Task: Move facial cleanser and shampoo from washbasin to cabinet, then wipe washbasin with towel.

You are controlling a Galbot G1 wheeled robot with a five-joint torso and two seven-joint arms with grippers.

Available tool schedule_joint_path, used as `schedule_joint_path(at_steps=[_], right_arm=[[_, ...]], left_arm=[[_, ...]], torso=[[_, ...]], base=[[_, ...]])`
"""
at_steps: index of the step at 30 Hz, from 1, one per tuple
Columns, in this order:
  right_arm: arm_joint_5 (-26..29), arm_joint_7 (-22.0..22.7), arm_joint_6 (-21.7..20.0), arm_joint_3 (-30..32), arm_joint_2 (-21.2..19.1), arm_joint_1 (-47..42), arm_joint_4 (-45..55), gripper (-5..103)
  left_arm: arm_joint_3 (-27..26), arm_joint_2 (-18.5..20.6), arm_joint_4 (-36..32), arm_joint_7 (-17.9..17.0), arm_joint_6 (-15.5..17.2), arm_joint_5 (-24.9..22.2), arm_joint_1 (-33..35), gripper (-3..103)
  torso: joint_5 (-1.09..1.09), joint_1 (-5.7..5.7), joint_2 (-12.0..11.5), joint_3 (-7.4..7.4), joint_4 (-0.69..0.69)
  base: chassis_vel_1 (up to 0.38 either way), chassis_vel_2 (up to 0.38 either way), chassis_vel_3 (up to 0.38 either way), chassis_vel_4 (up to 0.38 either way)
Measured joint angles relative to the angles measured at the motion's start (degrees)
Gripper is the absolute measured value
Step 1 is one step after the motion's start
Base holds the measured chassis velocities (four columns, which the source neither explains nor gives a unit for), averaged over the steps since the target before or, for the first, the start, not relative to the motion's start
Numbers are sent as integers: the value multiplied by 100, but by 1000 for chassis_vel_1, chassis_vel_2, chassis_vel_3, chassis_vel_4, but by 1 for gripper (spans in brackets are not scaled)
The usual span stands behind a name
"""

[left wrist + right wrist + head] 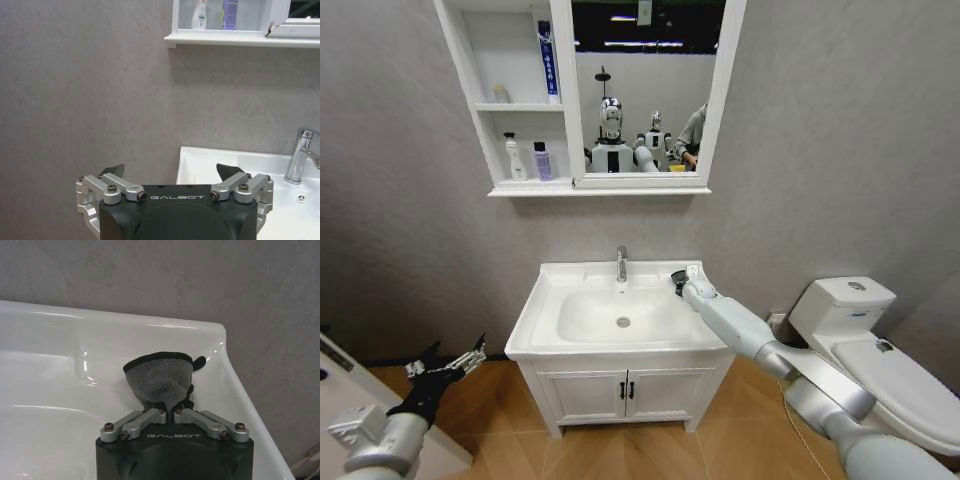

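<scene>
My right gripper point(170, 407) is shut on the dark grey towel point(159, 377), which bunches up above its fingers over the washbasin's point(60, 340) back right corner. From the head view, the right gripper point(681, 286) sits at that corner of the washbasin point(535, 310), right of the tap point(621, 263). The left gripper point(448, 362) hangs open and empty, low and left of the basin; the left gripper point(172, 170) faces the wall. On the cabinet point(520, 190), a white bottle point(516, 158) and a purple bottle point(542, 160) stand on the lowest shelf. I cannot tell cleanser from shampoo.
A blue and white tube point(548, 60) stands on the cabinet's top shelf beside the mirror point(645, 90). A white toilet point(865, 340) stands right of the basin. Below the basin is a two-door cupboard point(625, 390).
</scene>
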Motion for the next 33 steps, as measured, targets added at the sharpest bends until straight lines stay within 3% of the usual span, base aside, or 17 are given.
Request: schedule_joint_path(at_steps=[4,6,13,18,24,25,28,33], right_arm=[[25,4,-35,9,-41,-28,65,1],[42,3,-47,11,-43,-30,78,7],[71,104,-51,10,-49,-15,88,33],[141,166,-90,2,-196,-15,206,49],[257,226,-149,2,-458,-33,508,77],[257,226,-149,2,-458,-33,508,77],[277,233,-160,1,-568,-38,653,92],[207,199,-155,-36,-652,-62,755,100]], left_arm=[[0,0,0,0,0,0,0,100],[0,0,0,0,0,0,0,100],[0,0,0,0,0,0,0,100],[0,0,0,0,0,0,0,100],[0,0,0,0,0,0,0,100],[0,0,0,0,0,0,0,100],[0,0,0,0,0,0,0,100],[0,0,0,0,0,0,0,100]], torso=[[-1,0,0,0,0],[0,0,0,0,0],[0,0,0,0,2],[0,0,0,0,1],[0,0,0,0,1],[0,0,0,0,1],[0,0,0,0,1],[-1,0,0,0,1]], base=[[0,0,0,0],[0,0,0,0],[0,0,0,0],[0,0,0,0],[0,0,0,0],[0,0,0,0],[0,0,0,0],[0,0,0,0]])
